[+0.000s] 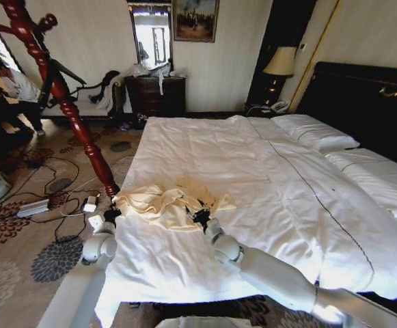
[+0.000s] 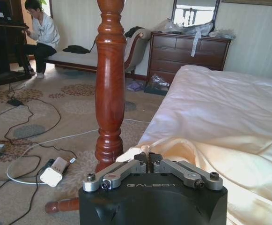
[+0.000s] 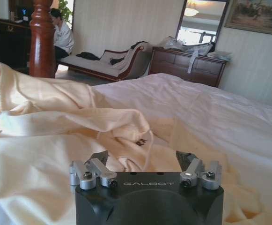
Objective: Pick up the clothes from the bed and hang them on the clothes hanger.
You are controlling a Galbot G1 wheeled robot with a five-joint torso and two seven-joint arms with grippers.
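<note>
The clothes (image 1: 162,203), a crumpled cream garment, lie near the foot corner of the bed (image 1: 253,164) on its white duvet. My left gripper (image 1: 111,213) is at the garment's edge by the bed corner. In the left wrist view that gripper (image 2: 148,161) is shut, with a fold of the cream cloth (image 2: 210,159) pinched between its tips. My right gripper (image 1: 199,217) hovers over the garment's other side. Seen from its own wrist, the right gripper (image 3: 143,164) is open over the cloth (image 3: 56,117). A thin black shape (image 1: 65,75) on the wooden stand may be the clothes hanger.
A red-brown coat stand (image 1: 61,96) rises right beside the bed corner, close to my left arm. Cables and power bricks (image 1: 41,205) litter the carpet. A dark dresser (image 1: 156,94) stands at the far wall.
</note>
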